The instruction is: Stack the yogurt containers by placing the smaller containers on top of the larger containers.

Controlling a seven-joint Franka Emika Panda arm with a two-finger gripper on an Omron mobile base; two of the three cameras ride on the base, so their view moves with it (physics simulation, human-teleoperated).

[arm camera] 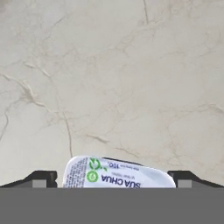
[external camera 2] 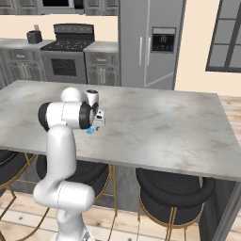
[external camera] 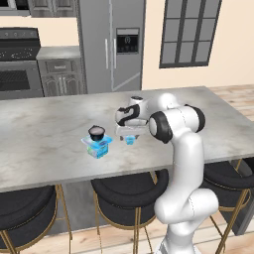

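Left base view, counter: a long marble island [external camera: 44, 149] carries all three yogurt containers, with dark stools tucked under its near edge.
Arm: the white arm [external camera: 181, 149] rises at the near edge, folds at the elbow and reaches left over the counter, its hand turned straight down.
Blue boxy pack: the large pack [external camera: 97, 146] sits on the marble left of the hand, near it but apart.
Small black round cup: it [external camera: 96, 132] already rests on top of the pack, upright as far as I can see, so that part looks done.
Gripper: the gripper [external camera: 130, 138] hangs low over the counter, just above the marble.
Tiny light-blue cup: it [external camera: 130, 140] sits directly under the hand; in the hand view its printed lid [arm camera: 118, 174] lies between the two dark finger tips [arm camera: 41, 179].
Jaws: spread, one tip on each side of the little cup; I cannot tell whether they touch it yet.
Step in hand: to my eye, taking hold of the last small cup.
Next move: it probably calls for a firm pinch, a lift clear of the marble, and a carry left to the pack.
Caution: the black cup takes much of the pack's top, so room looks tight.
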